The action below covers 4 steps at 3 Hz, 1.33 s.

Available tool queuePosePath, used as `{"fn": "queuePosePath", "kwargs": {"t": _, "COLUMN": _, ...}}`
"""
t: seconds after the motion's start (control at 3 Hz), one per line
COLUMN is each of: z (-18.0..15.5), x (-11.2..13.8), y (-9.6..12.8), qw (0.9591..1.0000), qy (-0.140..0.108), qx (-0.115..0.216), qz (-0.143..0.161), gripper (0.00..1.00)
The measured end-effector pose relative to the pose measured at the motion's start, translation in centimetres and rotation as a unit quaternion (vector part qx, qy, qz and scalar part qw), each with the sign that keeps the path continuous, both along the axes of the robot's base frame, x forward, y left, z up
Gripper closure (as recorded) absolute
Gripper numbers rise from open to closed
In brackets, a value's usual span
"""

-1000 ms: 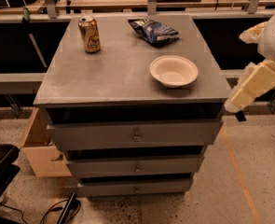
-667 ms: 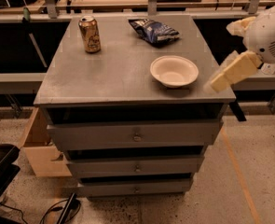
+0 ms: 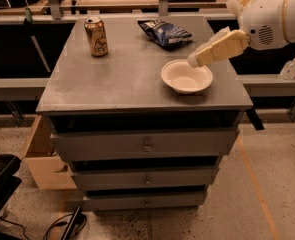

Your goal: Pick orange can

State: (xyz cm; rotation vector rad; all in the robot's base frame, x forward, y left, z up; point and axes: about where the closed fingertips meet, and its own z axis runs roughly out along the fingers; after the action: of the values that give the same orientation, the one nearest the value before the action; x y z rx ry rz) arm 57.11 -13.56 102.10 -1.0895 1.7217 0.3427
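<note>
Gripper (image 3: 193, 60) swung in from right, now over white bowl (image 3: 186, 78); opening unclear; orange can (image 3: 96, 36) well apart, back-left, reach barely begun

Bears on the grey cabinet top (image 3: 122, 79) an orange can (image 3: 96, 36) upright at the far left, a dark blue chip bag (image 3: 164, 33) lying far centre, a white bowl (image 3: 186, 77) toward the right. Shows the gripper (image 3: 193, 60) moving well above the bowl.
</note>
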Motion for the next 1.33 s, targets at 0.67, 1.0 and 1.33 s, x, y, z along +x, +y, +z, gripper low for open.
{"fn": "queuePosePath", "kwargs": {"t": 0.67, "z": -0.2, "x": 2.6, "y": 3.0, "qw": 0.9990, "qy": -0.015, "qx": 0.039, "qz": 0.016, "gripper": 0.00}}
{"fn": "queuePosePath", "kwargs": {"t": 1.0, "z": -1.0, "x": 8.2, "y": 8.5, "qw": 0.9951, "qy": -0.033, "qx": 0.091, "qz": 0.021, "gripper": 0.00}}
{"fn": "queuePosePath", "kwargs": {"t": 1.33, "z": -0.9, "x": 13.9, "y": 14.0, "qw": 0.9924, "qy": -0.051, "qx": 0.111, "qz": 0.011, "gripper": 0.00}}
